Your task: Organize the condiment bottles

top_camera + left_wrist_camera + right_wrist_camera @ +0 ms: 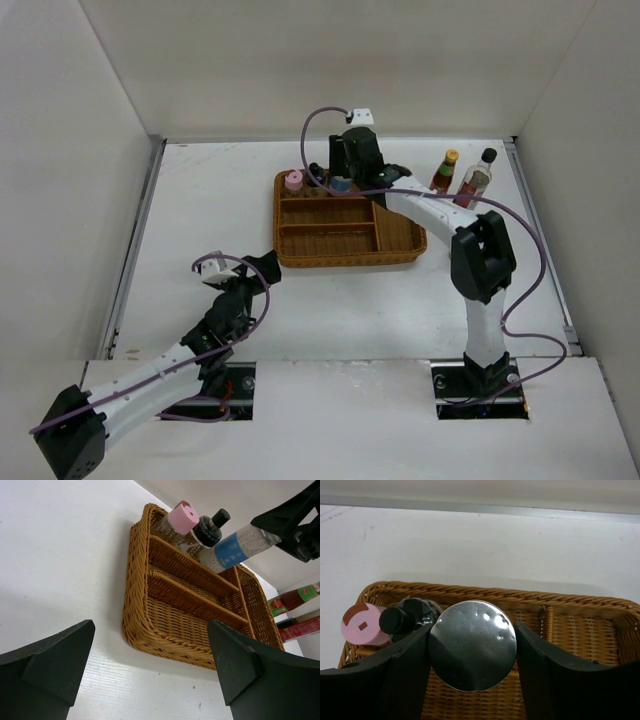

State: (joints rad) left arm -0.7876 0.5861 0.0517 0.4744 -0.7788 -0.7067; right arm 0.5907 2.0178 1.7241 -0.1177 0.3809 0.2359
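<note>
Left gripper (151, 630) hangs spread, empty, before the wicker tray (150, 635). Right gripper (472, 641) pinches a silver-lidded jar (226, 552), tilted in the tray's back compartment beside a pink-capped jar (362, 625); a red bottle (445, 172) and a clear bottle (476, 178) stand outside.

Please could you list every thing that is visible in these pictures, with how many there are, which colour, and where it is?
wicker tray: one, brown, divided, far half of the table.
pink-capped bottle: one, clear, far left corner of the tray.
black-topped bottle: one, small, dark, in the tray beside the pink-capped one.
silver-lidded jar: one, blue label, tilted over the tray's far row.
yellow-capped bottle: one, dark red, standing on the table right of the tray.
black-capped bottle: one, clear, red label, beside the yellow-capped one.
table: one, white.
left gripper: black, open, empty, by the tray's near left corner.
right gripper: black, shut on the silver-lidded jar.
</note>
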